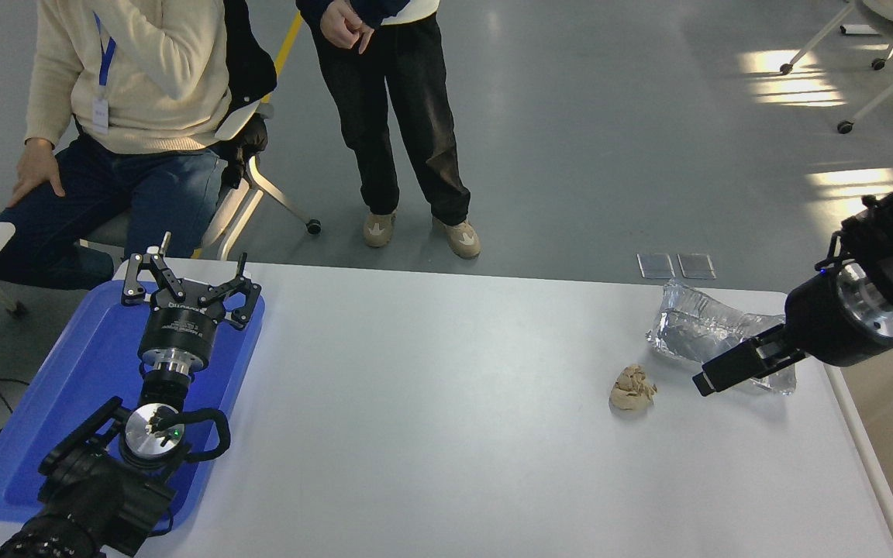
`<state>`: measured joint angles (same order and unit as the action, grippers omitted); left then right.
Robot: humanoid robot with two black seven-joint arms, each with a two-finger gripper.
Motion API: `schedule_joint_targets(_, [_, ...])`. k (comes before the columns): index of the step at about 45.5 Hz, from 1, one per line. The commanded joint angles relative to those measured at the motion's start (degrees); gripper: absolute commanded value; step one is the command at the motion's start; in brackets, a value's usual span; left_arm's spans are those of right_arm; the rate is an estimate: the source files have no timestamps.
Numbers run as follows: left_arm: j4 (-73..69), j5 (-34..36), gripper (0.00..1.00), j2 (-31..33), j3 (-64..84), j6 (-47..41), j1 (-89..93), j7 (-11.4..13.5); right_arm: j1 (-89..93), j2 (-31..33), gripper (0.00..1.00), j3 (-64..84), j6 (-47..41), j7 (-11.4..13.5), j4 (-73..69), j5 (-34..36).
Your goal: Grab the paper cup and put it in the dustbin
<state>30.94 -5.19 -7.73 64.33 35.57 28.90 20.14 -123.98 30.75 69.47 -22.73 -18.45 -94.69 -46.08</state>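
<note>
No paper cup shows anywhere in the head view. The dustbin [863, 457] stands at the table's right end; only its off-white rim and part of its beige inside show. My right gripper [714, 380] reaches in from the right edge over the table, in front of the silver foil bag [694, 329] and just right of the crumpled tan paper wad [632, 389]. It holds nothing that I can see. My left gripper [187, 283] is parked open over the blue tray [51, 403] at the lower left.
One person sits [129, 93] and another stands [396, 116] beyond the table's far edge. Two small dark plates [675, 266] lie on the floor behind the table. Cables hang at the left edge.
</note>
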Motion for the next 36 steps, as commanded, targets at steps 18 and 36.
schedule_joint_targets(18, [0.0,0.0,1.00,0.0,0.0,0.0,-0.1,0.0,-6.9,-13.3,1.00,-0.1,-7.1,1.8,-2.0,26.4])
schedule_joint_targets(36, [0.0,0.2,1.00,0.0,0.1,0.0,-0.1,-0.1,-7.7,-19.0,1.00,4.1,-6.4,8.1,-1.8,30.6])
